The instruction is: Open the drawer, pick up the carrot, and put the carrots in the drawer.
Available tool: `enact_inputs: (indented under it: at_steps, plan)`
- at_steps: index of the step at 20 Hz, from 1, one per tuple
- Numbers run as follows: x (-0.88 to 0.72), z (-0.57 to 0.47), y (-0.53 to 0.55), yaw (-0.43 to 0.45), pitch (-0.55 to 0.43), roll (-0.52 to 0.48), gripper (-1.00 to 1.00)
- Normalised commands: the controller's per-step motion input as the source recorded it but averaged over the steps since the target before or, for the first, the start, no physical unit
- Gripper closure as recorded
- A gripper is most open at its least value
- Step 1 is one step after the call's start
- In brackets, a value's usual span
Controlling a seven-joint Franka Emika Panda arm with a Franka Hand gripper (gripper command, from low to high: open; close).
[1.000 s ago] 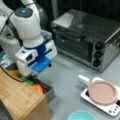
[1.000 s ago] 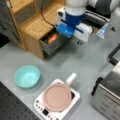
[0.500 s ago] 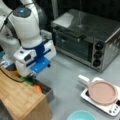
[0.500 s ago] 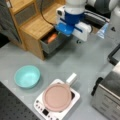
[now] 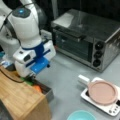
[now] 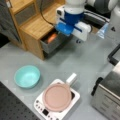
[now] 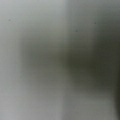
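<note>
Both front views show the drawer (image 6: 51,43) pulled open, the carrot (image 6: 51,38) lying inside, the gripper (image 5: 31,75) just above and to the carrot's right, finger spread hidden, no legible writing.

I see a steel toaster oven (image 5: 86,41) at a front view's top right, a pink pan (image 6: 58,96) on a white cooker (image 6: 41,110), and a teal bowl (image 6: 26,76) on the grey tabletop (image 6: 82,65).

A mock kitchen — toaster oven (image 5: 87,41), hotplate (image 6: 57,103), bowl (image 6: 27,76) on a grey bench.
</note>
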Motion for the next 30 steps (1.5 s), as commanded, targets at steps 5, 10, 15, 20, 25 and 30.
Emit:
enact_inputs:
  at_steps: [5,10,15,20,25,30]
  plan:
    - [0.14,0.09,-0.24,0.168,0.086,-0.062,-1.00]
    - [0.22,0.24,-0.05,0.146,0.119,-0.037,-1.00]
    - [0.29,0.43,0.21,0.073,0.156,-0.004,-1.00]
    - [0.26,0.18,0.21,-0.042,0.111,0.095,-1.00]
    - [0.34,0.18,0.22,-0.075,0.097,0.205,-1.00]
    - [0.37,0.25,0.20,-0.086,0.132,0.211,-1.00]
